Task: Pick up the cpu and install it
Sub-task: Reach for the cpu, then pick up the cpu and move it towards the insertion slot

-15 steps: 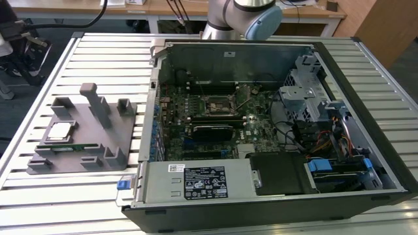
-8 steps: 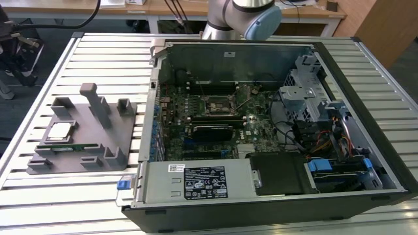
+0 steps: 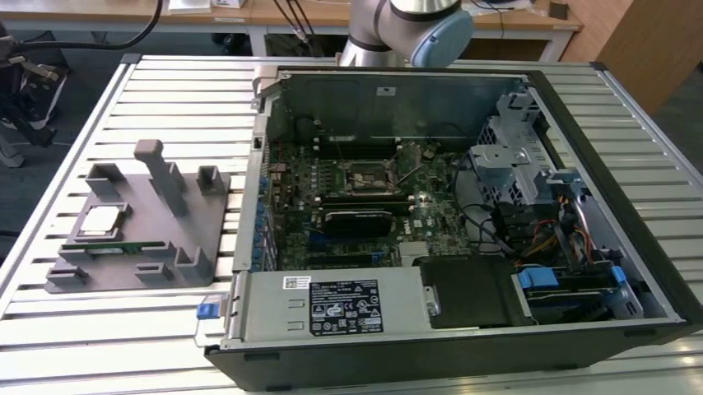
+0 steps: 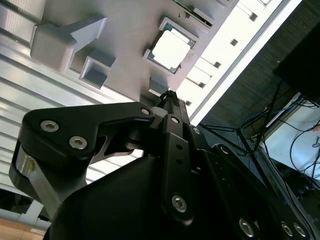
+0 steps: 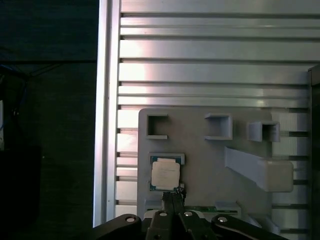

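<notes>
Cpu [image 5: 165, 175] lies flat in its recess on the grey fixture [image 5: 205, 150], near the tabletop's [image 3: 165, 90] edge at the exterior view's left. Hand [image 5: 173, 194] hangs above, clenched, empty. A sound grasp likely needs it released, squared to the chip — level.

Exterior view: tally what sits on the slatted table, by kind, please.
Grey holder block: 1
cpu, seated in the block: 1
Green memory stick, in the block: 1
Open computer case: 1
Total: 4
</notes>
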Controlling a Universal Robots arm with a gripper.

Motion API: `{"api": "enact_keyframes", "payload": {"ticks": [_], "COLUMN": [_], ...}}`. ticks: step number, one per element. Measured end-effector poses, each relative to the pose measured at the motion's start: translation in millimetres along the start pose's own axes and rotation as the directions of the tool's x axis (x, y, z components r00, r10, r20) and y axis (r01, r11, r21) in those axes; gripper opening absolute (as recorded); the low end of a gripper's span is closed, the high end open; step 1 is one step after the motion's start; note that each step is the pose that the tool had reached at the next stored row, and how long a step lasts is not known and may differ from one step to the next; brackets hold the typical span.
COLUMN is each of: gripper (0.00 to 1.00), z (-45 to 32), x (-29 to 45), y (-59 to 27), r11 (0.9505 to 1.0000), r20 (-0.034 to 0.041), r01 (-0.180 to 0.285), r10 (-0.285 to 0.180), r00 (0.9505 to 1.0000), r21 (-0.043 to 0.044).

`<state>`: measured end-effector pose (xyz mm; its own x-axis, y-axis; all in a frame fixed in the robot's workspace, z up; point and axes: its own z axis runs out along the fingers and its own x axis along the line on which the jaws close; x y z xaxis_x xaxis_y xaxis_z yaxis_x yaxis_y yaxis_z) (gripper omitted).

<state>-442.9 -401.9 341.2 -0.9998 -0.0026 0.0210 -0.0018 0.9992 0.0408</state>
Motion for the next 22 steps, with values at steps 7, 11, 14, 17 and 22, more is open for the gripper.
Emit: {"api": "enact_keyframes", "payload": {"ticks": [7, 11, 14, 17, 22], "gripper": [0.11, 0.11, 0.11, 0.11, 0.11], "z": [1.5, 2.3, 2.7, 3.6, 9.0], "x": [0.2, 0.1, 0.1, 0.1, 0.0], "y": [0.0, -0.1, -0.1, -0.1, -2.7], "r11": [1.0, 1.0, 1.0, 1.0, 1.0], "r20": [0.0002, 0.0001, 0.0, 0.0002, -0.0004], "r01": [0.0, 0.0, 0.001, 0.0, 0.01], "r10": [0.0, 0.0, -0.001, 0.0, -0.01], "r00": [1.0, 1.0, 1.0, 1.0, 1.0], "r21": [-0.0013, -0.0013, -0.0009, -0.001, -0.0007]}}
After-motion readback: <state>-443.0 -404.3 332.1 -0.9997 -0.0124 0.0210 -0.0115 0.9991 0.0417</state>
